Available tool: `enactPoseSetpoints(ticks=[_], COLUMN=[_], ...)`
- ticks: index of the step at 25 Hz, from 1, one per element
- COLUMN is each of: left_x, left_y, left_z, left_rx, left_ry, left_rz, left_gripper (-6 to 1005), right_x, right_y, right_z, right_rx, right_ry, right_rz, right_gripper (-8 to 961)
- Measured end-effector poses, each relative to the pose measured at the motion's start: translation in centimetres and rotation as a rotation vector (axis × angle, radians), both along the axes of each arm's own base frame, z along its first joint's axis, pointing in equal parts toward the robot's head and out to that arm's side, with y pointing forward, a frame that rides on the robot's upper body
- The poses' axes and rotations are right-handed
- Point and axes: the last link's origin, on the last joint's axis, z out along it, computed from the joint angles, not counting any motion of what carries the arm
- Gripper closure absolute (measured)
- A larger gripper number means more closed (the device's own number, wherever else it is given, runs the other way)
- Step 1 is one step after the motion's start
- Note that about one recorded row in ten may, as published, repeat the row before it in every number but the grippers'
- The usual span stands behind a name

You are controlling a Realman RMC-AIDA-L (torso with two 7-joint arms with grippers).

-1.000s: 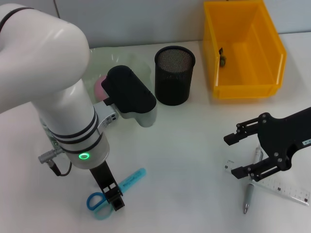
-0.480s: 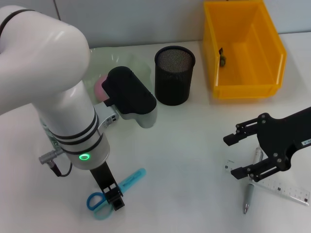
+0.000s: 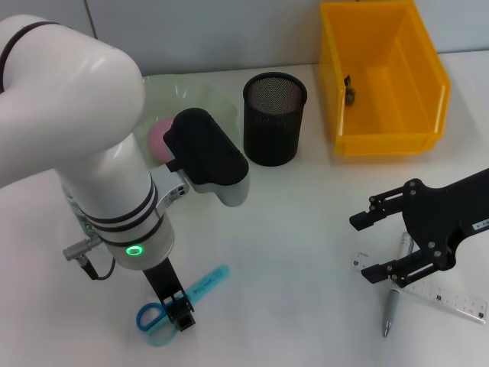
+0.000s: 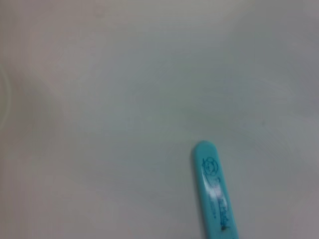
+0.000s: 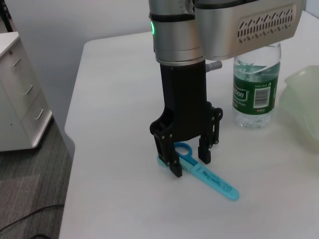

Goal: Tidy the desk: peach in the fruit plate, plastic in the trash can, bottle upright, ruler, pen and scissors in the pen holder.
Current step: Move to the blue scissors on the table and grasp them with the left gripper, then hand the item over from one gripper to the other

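Head view showed the left pincer (image 3: 174, 312) lowered over the scissors (image 3: 183, 295) near the desk's (image 3: 290, 229) front edge, its fingers spread and straddling the handle end without gripping it. From the right wrist view, the left pincer (image 5: 188, 157) stood with one finger on each side of the scissors (image 5: 202, 173), their capped blades lying flat and the bottle (image 5: 256, 84) upright behind the arm. The right pincer (image 3: 369, 246) hovered released above the pen (image 3: 393, 297) and ruler (image 3: 439, 294) at the right. The pen holder (image 3: 273, 118) stood mid-desk beside the yellow trash can (image 3: 382, 76), and the peach (image 3: 160, 136) lay in the fruit plate (image 3: 199, 95).
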Motion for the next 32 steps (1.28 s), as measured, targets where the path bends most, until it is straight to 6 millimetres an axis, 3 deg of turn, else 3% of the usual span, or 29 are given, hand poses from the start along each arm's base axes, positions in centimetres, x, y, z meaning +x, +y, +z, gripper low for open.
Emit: enactPoseSetpoints(ticks=[11,22,27,32], left_x=[-0.2,0.1,1.5,3.7], left_y=[0.0,-0.2,-0.6,-0.1], left_z=[-0.1,-0.3,0.8,4.1], left_rx=[0.002,-0.007,-0.012,0.035], left_ry=[0.008,0.012,-0.020,-0.121], left_rz=[-0.014,-0.035,-0.040,-0.027], left_gripper=[475,686,723,723], right_x=[-0.1,-0.3,-0.4,-0.5], right_y=[0.1,0.1,0.2,0.0], right_z=[0.0,0.0,0.4,2.1], right_rx=[-0.001,-0.006,-0.005,0.020], right_ry=[0.000,0.000,-0.003,0.029], right_rz=[0.000,0.004,-0.005,-0.045], right_gripper=[194,195,194,194])
